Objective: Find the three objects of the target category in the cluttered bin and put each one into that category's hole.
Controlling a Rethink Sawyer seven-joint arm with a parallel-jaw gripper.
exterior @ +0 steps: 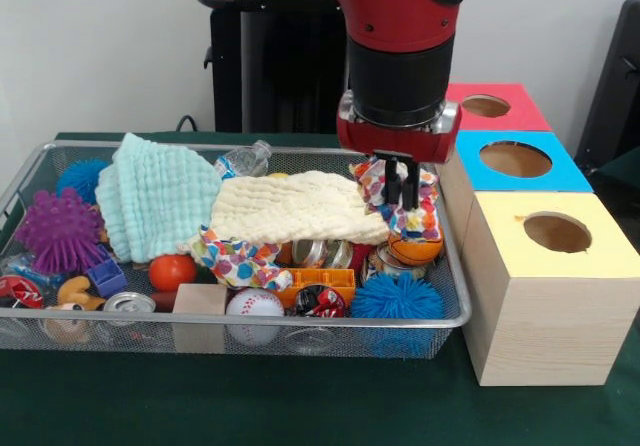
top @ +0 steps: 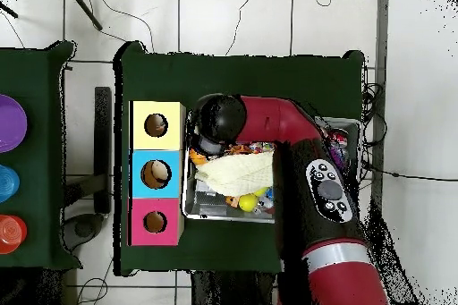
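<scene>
Gripper (exterior: 402, 194) at bin's (exterior: 455, 318) 2 o'clock corner, fingers pinching polka-dot cloth (exterior: 405, 204); closed on it. Likely target category: cloths. Yellow cloth (exterior: 295, 209) at centre, mint cloth (exterior: 155, 196) at 10 o'clock. Hole boxes (exterior: 545, 296) alongside at 3 o'clock for short transfer.

A silver wire-mesh bin (exterior: 455, 301) brims with clutter. At its three o'clock stand three wooden boxes, each with a round hole: yellow-topped (exterior: 556, 233), blue-topped (exterior: 515, 159), red-topped (exterior: 487, 106).
</scene>
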